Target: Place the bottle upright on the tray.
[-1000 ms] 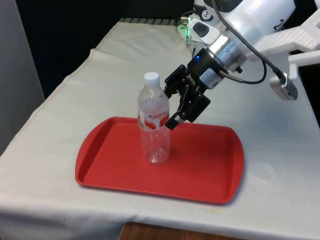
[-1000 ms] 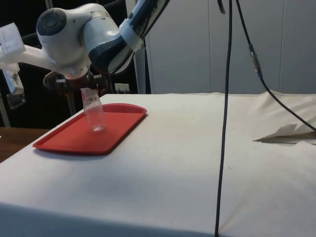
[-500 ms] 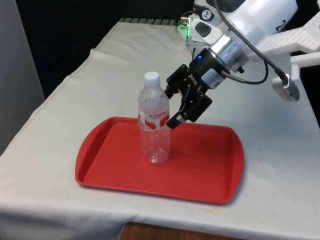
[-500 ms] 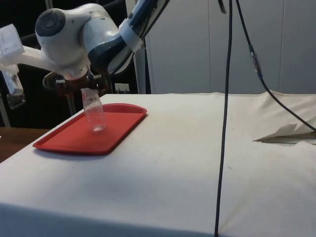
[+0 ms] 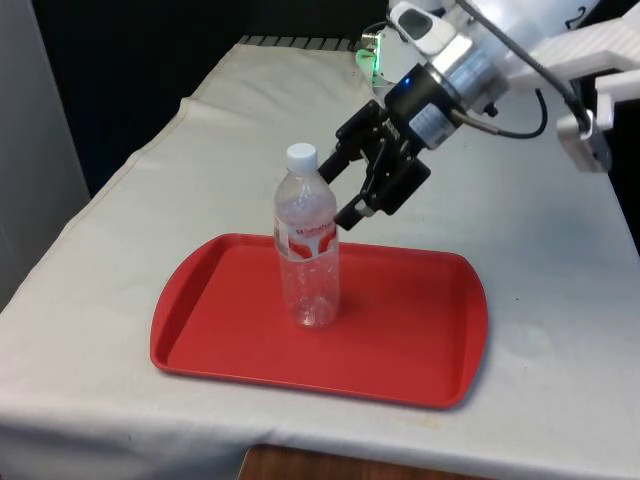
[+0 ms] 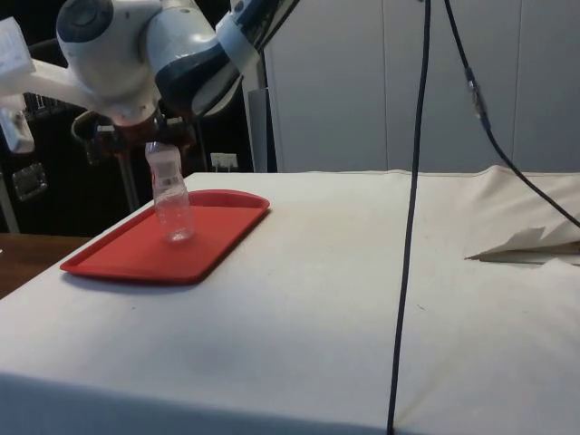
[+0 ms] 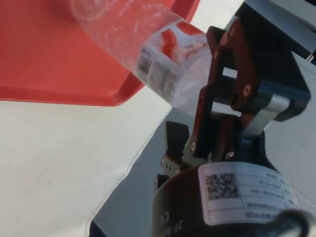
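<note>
While the bottle (image 5: 306, 240) stood upright near the middle of the front frame, its base rested on the red tray (image 5: 410, 340), toward the tray's left half. It was clear plastic with a white cap and a red-and-white label around its shoulder; in the side view the bottle (image 6: 169, 196) stood at the left of the frame on the tray (image 6: 127, 258). Just right of the cap and a little above the label, the black pincer (image 5: 342, 187) hung released, its fingers spread and clear of the bottle. From there the white arm ran to the upper right corner. Under the tray lay the desk (image 5: 200, 160) with its white cloth.
</note>
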You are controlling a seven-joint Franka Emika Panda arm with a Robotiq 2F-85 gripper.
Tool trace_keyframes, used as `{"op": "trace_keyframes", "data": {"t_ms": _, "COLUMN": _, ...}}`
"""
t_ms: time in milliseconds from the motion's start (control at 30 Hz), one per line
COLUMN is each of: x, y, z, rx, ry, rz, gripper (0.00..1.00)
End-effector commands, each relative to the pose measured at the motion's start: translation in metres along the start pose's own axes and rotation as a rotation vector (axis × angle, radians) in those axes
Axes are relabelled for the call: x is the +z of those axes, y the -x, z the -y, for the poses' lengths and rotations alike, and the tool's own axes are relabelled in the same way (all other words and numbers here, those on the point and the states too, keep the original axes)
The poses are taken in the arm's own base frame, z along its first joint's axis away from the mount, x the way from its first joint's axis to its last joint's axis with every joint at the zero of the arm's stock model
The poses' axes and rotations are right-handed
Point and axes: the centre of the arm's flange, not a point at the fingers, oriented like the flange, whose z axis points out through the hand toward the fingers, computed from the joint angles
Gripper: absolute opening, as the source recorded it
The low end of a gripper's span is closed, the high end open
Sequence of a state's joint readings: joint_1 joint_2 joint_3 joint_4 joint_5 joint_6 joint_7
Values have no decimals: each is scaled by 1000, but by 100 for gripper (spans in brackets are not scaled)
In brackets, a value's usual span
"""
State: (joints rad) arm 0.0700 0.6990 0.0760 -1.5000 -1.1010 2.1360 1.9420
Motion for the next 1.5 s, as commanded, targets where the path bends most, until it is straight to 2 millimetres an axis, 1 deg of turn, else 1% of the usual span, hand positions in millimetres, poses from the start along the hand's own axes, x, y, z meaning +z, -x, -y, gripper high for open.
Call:
{"op": "trace_keyframes", "data": {"t_ms": 0, "x": -6, "y": -4, "z": -1, "rx": 1, "ry": -3, "rz": 11, "gripper": 100}}
{"op": "trace_keyframes", "data": {"t_ms": 67, "x": -4, "y": -4, "z": 0, "rx": 1, "ry": -1, "rz": -2, "gripper": 100}}
{"op": "trace_keyframes", "data": {"t_ms": 100, "x": -9, "y": -9, "z": -1, "rx": 3, "ry": -4, "rz": 9, "gripper": 100}}
{"op": "trace_keyframes", "data": {"t_ms": 267, "x": -22, "y": -22, "z": -1, "rx": 8, "ry": -6, "rz": 4, "gripper": 100}}
{"op": "trace_keyframes", "data": {"t_ms": 300, "x": -23, "y": -24, "z": -1, "rx": 10, "ry": -5, "rz": 2, "gripper": 100}}
{"op": "trace_keyframes", "data": {"t_ms": 333, "x": -20, "y": -22, "z": 0, "rx": 9, "ry": -4, "rz": -13, "gripper": 100}}
{"op": "trace_keyframes", "data": {"t_ms": 500, "x": -36, "y": -39, "z": -1, "rx": 16, "ry": -9, "rz": -5, "gripper": 100}}
{"op": "trace_keyframes", "data": {"t_ms": 600, "x": -42, "y": -45, "z": -1, "rx": 19, "ry": -12, "rz": -8, "gripper": 100}}
{"op": "trace_keyframes", "data": {"t_ms": 633, "x": -40, "y": -44, "z": 0, "rx": 20, "ry": -13, "rz": -23, "gripper": 100}}
{"op": "trace_keyframes", "data": {"t_ms": 767, "x": -51, "y": -55, "z": -1, "rx": 24, "ry": -15, "rz": -13, "gripper": 100}}
{"op": "trace_keyframes", "data": {"t_ms": 800, "x": -56, "y": -61, "z": -1, "rx": 27, "ry": -17, "rz": -16, "gripper": 100}}
{"op": "trace_keyframes", "data": {"t_ms": 900, "x": -62, "y": -69, "z": -2, "rx": 30, "ry": -19, "rz": -18, "gripper": 100}}
{"op": "trace_keyframes", "data": {"t_ms": 933, "x": -61, "y": -68, "z": -2, "rx": 33, "ry": -19, "rz": -32, "gripper": 100}}
{"op": "trace_keyframes", "data": {"t_ms": 1000, "x": -69, "y": -76, "z": -2, "rx": 35, "ry": -20, "rz": -21, "gripper": 100}}
{"op": "trace_keyframes", "data": {"t_ms": 1167, "x": -80, "y": -89, "z": -3, "rx": 43, "ry": -25, "rz": -26, "gripper": 100}}
{"op": "trace_keyframes", "data": {"t_ms": 1200, "x": -82, "y": -91, "z": -3, "rx": 44, "ry": -26, "rz": -27, "gripper": 100}}
{"op": "trace_keyframes", "data": {"t_ms": 1233, "x": -79, "y": -88, "z": -3, "rx": 45, "ry": -28, "rz": -42, "gripper": 100}}
{"op": "trace_keyframes", "data": {"t_ms": 1333, "x": -90, "y": -100, "z": -4, "rx": 51, "ry": -28, "rz": -31, "gripper": 100}}
{"op": "trace_keyframes", "data": {"t_ms": 1467, "x": -99, "y": -109, "z": -4, "rx": 57, "ry": -31, "rz": -34, "gripper": 100}}
